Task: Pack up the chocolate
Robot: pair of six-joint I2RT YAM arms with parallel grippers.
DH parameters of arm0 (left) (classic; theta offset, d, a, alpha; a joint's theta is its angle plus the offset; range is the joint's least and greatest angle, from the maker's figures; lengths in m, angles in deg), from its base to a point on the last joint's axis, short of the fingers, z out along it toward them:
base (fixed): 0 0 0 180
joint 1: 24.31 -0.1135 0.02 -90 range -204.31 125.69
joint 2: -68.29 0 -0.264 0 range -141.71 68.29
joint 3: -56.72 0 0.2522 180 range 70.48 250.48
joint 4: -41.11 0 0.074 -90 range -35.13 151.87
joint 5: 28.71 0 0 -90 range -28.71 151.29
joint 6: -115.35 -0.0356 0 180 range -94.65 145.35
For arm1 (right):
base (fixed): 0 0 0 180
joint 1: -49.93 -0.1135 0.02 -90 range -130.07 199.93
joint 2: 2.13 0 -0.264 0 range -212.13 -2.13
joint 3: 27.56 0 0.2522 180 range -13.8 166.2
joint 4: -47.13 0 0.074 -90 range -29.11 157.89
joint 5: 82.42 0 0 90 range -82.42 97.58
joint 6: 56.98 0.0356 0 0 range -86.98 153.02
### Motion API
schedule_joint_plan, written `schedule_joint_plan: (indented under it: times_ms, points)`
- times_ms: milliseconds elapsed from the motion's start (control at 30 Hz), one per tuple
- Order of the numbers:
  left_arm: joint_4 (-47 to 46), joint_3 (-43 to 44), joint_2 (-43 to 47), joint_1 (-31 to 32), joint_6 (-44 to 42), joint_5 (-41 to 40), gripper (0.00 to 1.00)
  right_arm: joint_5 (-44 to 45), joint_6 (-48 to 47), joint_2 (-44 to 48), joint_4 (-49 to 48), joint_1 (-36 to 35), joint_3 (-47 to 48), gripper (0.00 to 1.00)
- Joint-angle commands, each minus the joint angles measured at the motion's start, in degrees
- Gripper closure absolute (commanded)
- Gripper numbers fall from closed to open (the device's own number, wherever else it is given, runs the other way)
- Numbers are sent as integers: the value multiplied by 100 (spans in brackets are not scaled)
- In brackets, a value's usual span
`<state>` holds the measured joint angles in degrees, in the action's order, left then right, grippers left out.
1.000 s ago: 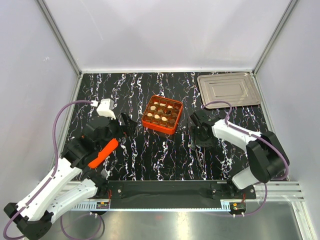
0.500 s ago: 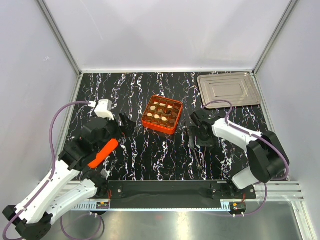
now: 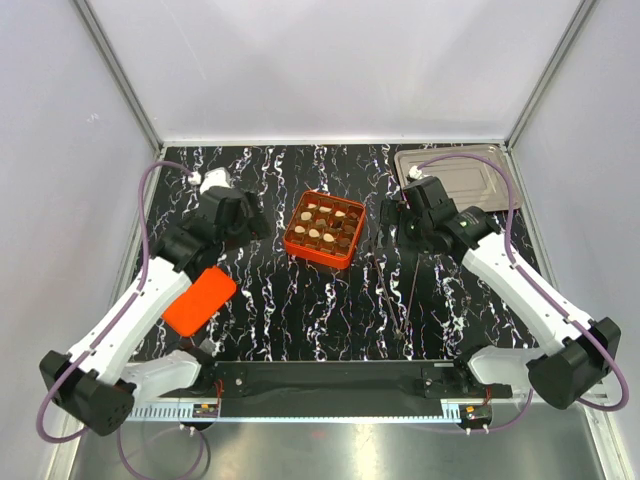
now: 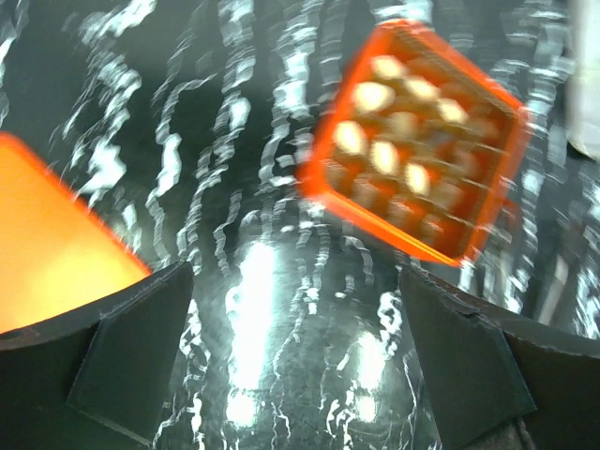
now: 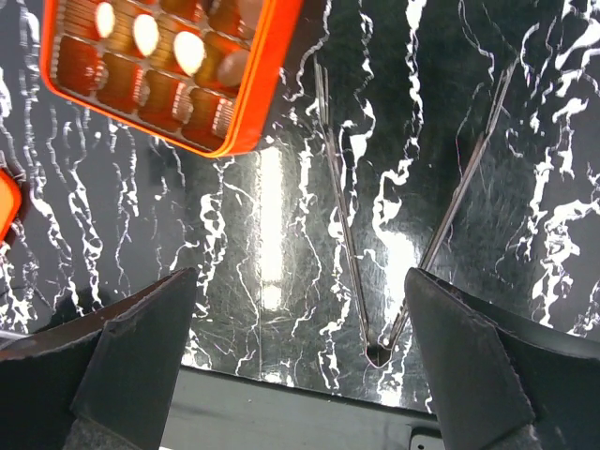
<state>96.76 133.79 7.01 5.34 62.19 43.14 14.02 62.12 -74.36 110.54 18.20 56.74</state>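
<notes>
A black marble-patterned table (image 3: 300, 310) with white veins carries 4 things: an orange square grid box (image 3: 317, 256) at centre, a flat orange lid (image 3: 200, 301) near-left, a silver metal tray (image 3: 480, 170) far-right, and thin metal tweezers (image 3: 399, 322), 2 legs splayed, right of the box.

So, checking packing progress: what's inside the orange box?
Cream and dark chocolate pieces sit in grid cells of the orange box; the cell floors under them are hidden.

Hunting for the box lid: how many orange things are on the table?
2: the orange grid box in the middle, and a flat orange piece beside the left arm, nearer the front. Others may be hidden.
</notes>
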Motion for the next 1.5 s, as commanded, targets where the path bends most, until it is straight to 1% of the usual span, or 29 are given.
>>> schedule_joint_plan:
  times_ms: [0,67,100,167,233,333,367,400,433,467,567,633,733,767,833,867,900,1000,1200,1300,1400,1433,1467]
  points:
    - [294,-151,-130,-634,936,224,4,-247,-273,217,-288,-18,12,0]
    - [346,-275,-165,-1072,1254,286,8,-344,-387,296,-464,-18,-128,0]
    - [364,-406,-209,-1197,1586,234,9,-441,-396,410,-526,-18,-189,0]
    - [373,-538,-279,-1582,1756,180,10,-529,-397,551,-815,-18,-462,0]
    - [294,-644,-411,-1769,1826,111,12,-774,-353,727,-982,-18,-672,0]
    - [564,-671,-622,-1980,2273,-398,17,-959,-265,964,-1149,-18,-901,0]
    - [601,-775,-657,-2137,2527,-426,18,-995,-256,1034,-1220,-18,-963,0]
    - [566,-854,-727,-2200,2565,-409,19,-1004,-265,1131,-1290,-18,-1033,0]
    - [375,-925,-780,-2244,2591,-356,23,-1013,-256,1158,-1352,-9,-1164,1]
    - [329,-969,-868,-2314,2609,-364,25,-995,-273,1184,-1405,-18,-1209,0]
    - [364,-943,-1350,-2437,2750,-356,26,-907,-335,1158,-1318,-18,-1227,0]
    - [547,-829,-1781,-2473,2933,-286,32,-846,-361,1167,-1344,-18,-1253,0]
    - [391,-803,-2273,-2481,2952,-163,35,-758,-388,1176,-1379,-9,-1262,0]
    - [364,-750,-2405,-2481,2934,-145,41,-758,-396,1167,-1379,-9,-1262,0]
    - [346,-680,-2783,-2481,2908,-171,46,-749,-397,1167,-1405,-18,-1262,0]
    - [398,-584,-2898,-2481,2917,-180,50,-758,-397,1158,-1405,-18,-1262,0]
    - [390,-539,-3108,-2481,2856,-180,51,-767,-397,1176,-1414,-18,-1262,0]
    - [329,-460,-3276,-2481,2820,-241,52,-767,-449,1167,-1440,-18,-1315,0]
    - [92,-635,-3294,-2481,2820,-329,53,-705,-590,1071,-1449,-18,-1359,0]
    - [-48,-714,-3364,-2481,2759,-294,55,-723,-599,1009,-1493,-18,-1377,0]
    - [-180,-828,-3409,-2481,2689,-172,66,-732,-634,974,-1511,-18,-1377,0]
    - [-242,-872,-3409,-2481,2662,-154,72,-723,-625,982,-1493,-18,-1377,0]
    - [-251,-934,-3391,-2481,2662,-145,74,-714,-634,991,-1484,-18,-1377,0]
